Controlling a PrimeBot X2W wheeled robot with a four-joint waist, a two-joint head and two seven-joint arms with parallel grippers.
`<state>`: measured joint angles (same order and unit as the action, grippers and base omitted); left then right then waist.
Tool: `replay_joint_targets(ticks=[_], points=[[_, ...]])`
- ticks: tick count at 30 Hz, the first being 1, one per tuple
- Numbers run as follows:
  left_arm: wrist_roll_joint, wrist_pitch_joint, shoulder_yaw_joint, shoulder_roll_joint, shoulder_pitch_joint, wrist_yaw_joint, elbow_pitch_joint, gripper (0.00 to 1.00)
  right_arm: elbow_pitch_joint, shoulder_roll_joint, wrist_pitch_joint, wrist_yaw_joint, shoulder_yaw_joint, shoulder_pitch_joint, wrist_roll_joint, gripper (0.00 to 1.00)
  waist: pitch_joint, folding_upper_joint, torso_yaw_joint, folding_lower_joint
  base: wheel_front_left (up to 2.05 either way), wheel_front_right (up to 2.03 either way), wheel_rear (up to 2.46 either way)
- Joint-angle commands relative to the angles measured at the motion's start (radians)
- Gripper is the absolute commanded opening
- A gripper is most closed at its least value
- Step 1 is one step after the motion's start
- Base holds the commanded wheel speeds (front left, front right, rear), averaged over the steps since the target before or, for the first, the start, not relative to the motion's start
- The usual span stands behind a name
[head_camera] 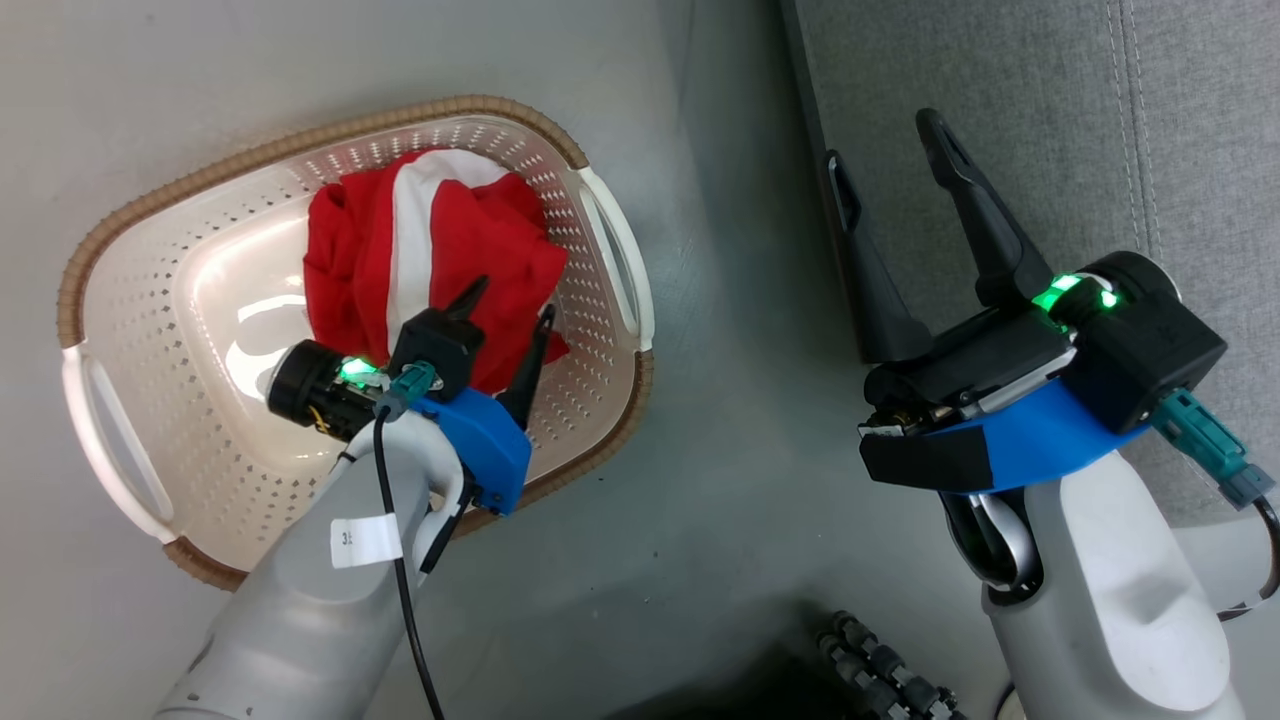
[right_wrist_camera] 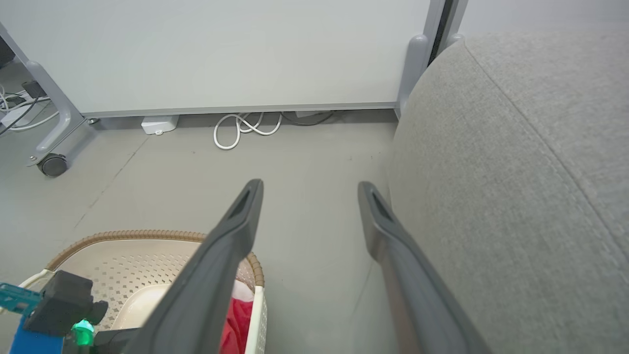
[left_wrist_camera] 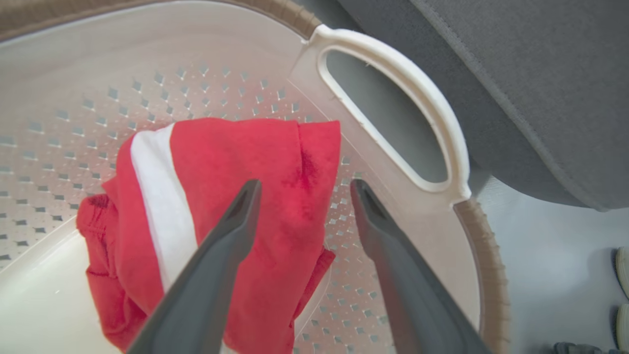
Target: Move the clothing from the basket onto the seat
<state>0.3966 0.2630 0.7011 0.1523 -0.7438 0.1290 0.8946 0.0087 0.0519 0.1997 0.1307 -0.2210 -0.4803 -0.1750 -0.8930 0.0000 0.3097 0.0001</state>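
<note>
The clothing [head_camera: 430, 250], a crumpled red bundle with a white stripe, lies in the cream perforated basket [head_camera: 110, 300] on the floor. My left gripper [head_camera: 510, 300] hangs inside the basket just above the bundle's near edge, open, nothing between its fingers. From the left wrist view the red fabric [left_wrist_camera: 231, 162] sits under and ahead of the left gripper [left_wrist_camera: 302, 189], with the basket's white handle [left_wrist_camera: 432, 113] to the right. My right gripper [head_camera: 885, 145] stands open and empty at the edge of the grey seat [head_camera: 1050, 120], also the right gripper [right_wrist_camera: 309, 189] beside the seat [right_wrist_camera: 516, 172].
Grey floor [head_camera: 740, 470] separates basket and seat. In the right wrist view a white panel on a wheeled frame [right_wrist_camera: 49, 164] stands at the back with white cable loops [right_wrist_camera: 241, 130] beneath it. The basket's brown rim [right_wrist_camera: 137, 236] shows at lower left.
</note>
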Motion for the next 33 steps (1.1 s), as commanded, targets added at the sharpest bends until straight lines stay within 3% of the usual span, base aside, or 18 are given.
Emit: replay_joint_targets(ticks=[1, 16, 26, 33], points=[[-0.006, 0.003, 0.001, 0.004, -0.027, -0.001, 0.022, 1.00, -0.004, -0.002, 0.008, 0.000, -0.002, -0.004, -0.007, 1.00, -0.009, 0.0000, 0.007, -0.0001, 0.00, 0.00, 0.00], [-0.028, 0.000, -0.009, -0.054, -0.124, -0.132, 0.295, 1.00, -0.056, -0.002, 0.008, 0.000, -0.015, 0.049, -0.004, 1.00, -0.059, 0.0000, 0.008, -0.0001, 0.00, 0.00, 0.00], [-0.022, -0.046, -0.001, -0.074, -0.157, -0.212, 0.371, 1.00, -0.092, -0.002, -0.004, 0.000, -0.020, 0.087, -0.008, 1.00, -0.074, 0.0000, -0.006, -0.0001, 0.00, 0.00, 0.00], [-0.009, -0.101, 0.002, -0.073, -0.159, -0.216, 0.385, 1.00, -0.102, -0.002, -0.006, 0.000, -0.016, 0.094, -0.012, 1.00, -0.078, 0.0000, -0.007, -0.0001, 0.00, 0.00, 0.00]])
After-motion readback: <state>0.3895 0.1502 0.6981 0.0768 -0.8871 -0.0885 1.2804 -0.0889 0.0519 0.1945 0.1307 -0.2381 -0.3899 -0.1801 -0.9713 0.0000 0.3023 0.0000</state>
